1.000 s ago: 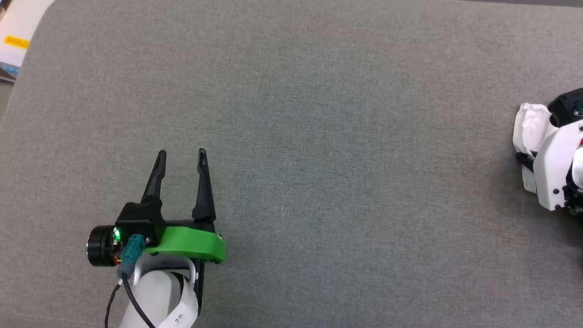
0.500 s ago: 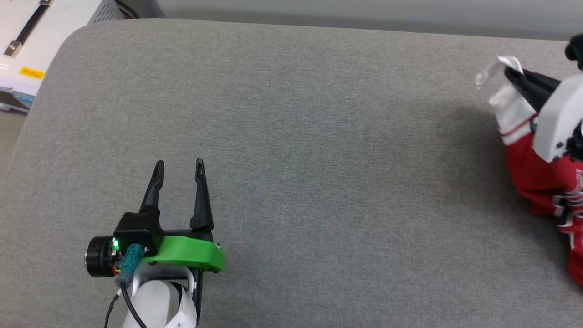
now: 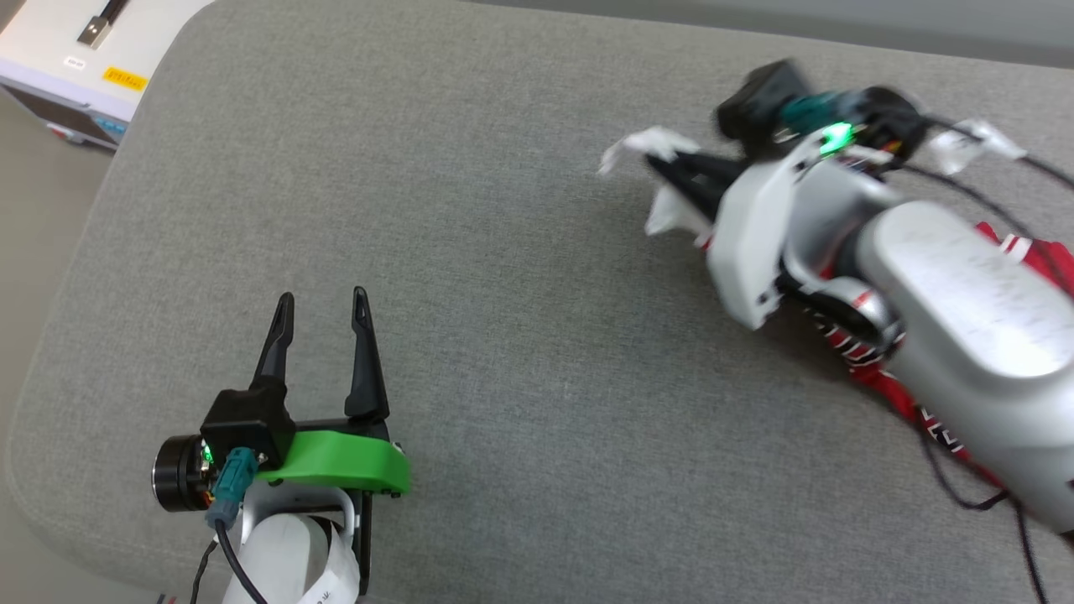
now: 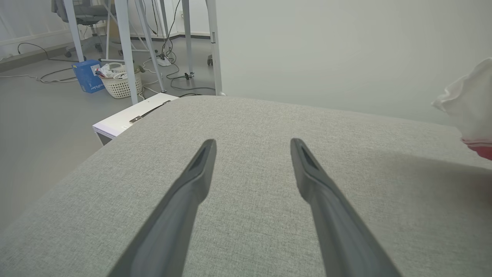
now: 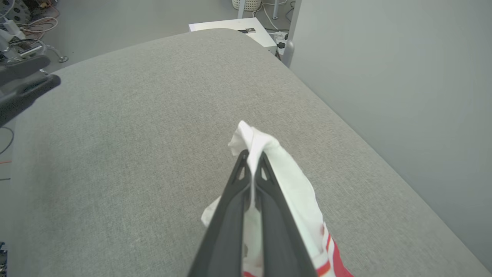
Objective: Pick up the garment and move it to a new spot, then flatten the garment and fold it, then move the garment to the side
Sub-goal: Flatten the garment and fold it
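The garment [image 3: 873, 352] is a red jersey with white sleeves and red-white striped trim, trailing under my right arm at the right of the head view. My right gripper [image 3: 659, 164] is shut on a white sleeve of the garment [image 5: 284, 177], lifting that part off the grey cushion; most of the red body is hidden by the arm. In the left wrist view a white fold of the garment [image 4: 467, 102] hangs at the right edge. My left gripper [image 3: 323, 302] stands open above the cushion at the lower left, holding nothing.
The grey padded table [image 3: 503, 335] has rounded corners at the left. A white box [image 3: 92, 59] sits on the floor beyond its far left corner. Table legs, a blue box [image 4: 89, 75] and a basket [image 4: 121, 82] stand on the floor behind. A grey wall [image 5: 403, 77] runs along the far side.
The head camera has tilted. My right gripper has closed on the white sleeve and carried it left and up over the cushion. The left gripper has stayed put.
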